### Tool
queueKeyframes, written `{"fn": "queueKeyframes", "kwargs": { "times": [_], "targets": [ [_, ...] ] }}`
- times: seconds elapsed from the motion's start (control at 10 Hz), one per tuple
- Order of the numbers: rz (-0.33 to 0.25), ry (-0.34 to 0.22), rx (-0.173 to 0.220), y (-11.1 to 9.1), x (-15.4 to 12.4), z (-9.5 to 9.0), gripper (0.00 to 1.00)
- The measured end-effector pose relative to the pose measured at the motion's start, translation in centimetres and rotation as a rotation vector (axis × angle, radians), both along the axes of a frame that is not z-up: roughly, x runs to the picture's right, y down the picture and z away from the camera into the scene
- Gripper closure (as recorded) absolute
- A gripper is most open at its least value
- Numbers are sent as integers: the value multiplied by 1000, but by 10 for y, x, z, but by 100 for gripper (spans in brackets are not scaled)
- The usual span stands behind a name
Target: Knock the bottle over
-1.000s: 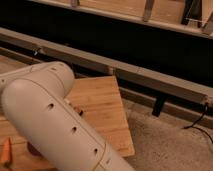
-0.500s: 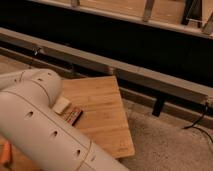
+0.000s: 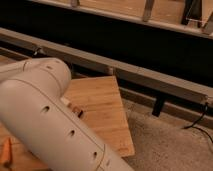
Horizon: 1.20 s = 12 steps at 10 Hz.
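**Operator:** Report the position of the gripper.

**Technician:** The gripper does not appear in the camera view. The white arm [image 3: 45, 120] fills the lower left of the view. Its rounded casing runs from the left edge down to the bottom edge, and a row of small dark holes runs along its side. The end of the arm that carries the gripper lies outside the view or behind the casing.

**Operator:** State whether the claw is spread or pressed together.

**Technician:** I cannot tell. No part of it is visible.

**Operator:** Locate the bottle.

**Technician:** The bottle is not visible. The arm covers most of the left part of the wooden tabletop [image 3: 102, 107], so I cannot tell whether the bottle is there.

**Operator:** List the visible items on the tabletop.

**Technician:** A small brown-and-white object [image 3: 75, 109] lies on the wood, right at the edge of the arm casing. It is too small to identify. An orange item [image 3: 6, 154] shows at the lower left edge and is partly cut off by the view.

**Operator:** Describe the surroundings.

**Technician:** The right corner of the tabletop stands over a speckled floor [image 3: 170, 145]. A long grey rail [image 3: 150, 75] crosses the view diagonally behind the table, with a dark band above it. A black bracket [image 3: 159, 106] drops from the rail to the floor. A dark cable [image 3: 197, 125] lies on the floor at the right.
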<state>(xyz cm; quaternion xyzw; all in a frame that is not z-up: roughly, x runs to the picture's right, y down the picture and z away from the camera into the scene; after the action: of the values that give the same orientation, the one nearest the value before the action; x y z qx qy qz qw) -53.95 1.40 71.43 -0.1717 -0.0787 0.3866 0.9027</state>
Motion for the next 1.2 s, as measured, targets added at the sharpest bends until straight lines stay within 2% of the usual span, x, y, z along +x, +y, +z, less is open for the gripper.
{"fn": "queueKeyframes", "kwargs": {
  "times": [0.3, 0.5, 0.6, 0.8, 1.2],
  "targets": [
    [185, -143, 176, -46, 23, -48, 64],
    [249, -209, 238, -58, 39, -71, 62],
    [267, -243, 256, -58, 42, -82, 62],
    [284, -274, 273, -60, 49, -91, 62],
    [284, -281, 274, -59, 48, -94, 62]
  ]
}}
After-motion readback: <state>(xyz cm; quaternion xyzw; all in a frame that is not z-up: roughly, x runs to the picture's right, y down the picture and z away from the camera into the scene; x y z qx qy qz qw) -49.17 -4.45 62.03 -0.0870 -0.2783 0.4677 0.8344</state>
